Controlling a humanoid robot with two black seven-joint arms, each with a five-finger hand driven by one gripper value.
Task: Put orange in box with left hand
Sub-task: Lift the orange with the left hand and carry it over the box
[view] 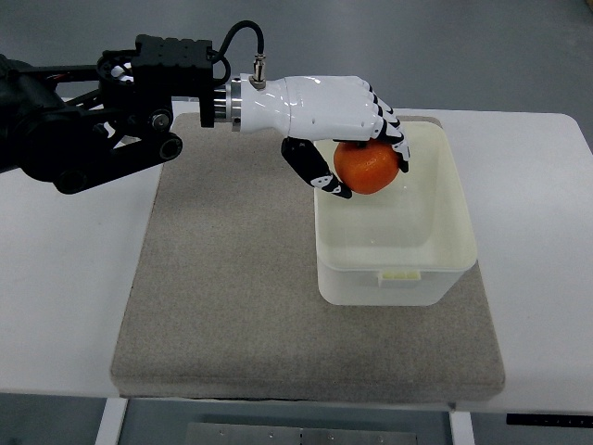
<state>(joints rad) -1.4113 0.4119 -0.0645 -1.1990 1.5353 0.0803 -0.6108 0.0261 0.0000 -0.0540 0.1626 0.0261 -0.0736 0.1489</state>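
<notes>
At the far left of the top view, the black left arm (83, 130) came in from the picture's edge and reached rightward over the white surface (56, 278). A black cable (243, 37) looped up from the arm's housing to a connector at the wrist. Below and to the right of the arm lay a grey mat (241, 297), covering most of the middle of the surface.

Further right, the left hand (324, 111), white with black joints, was held above the mat's far edge, at the far-left corner of the box. Its fingers (394, 130) were curled over the top of the orange (368, 167) and the thumb pressed in from below on the left, so the fruit was gripped between them. The orange was held over the box's left part, near its far rim, above the interior and not resting on the bottom.

The box (398, 278), a cream plastic tub with a small label on its near rim, sat on the right part of the mat. Beyond it the surface ran bare to the right edge.
</notes>
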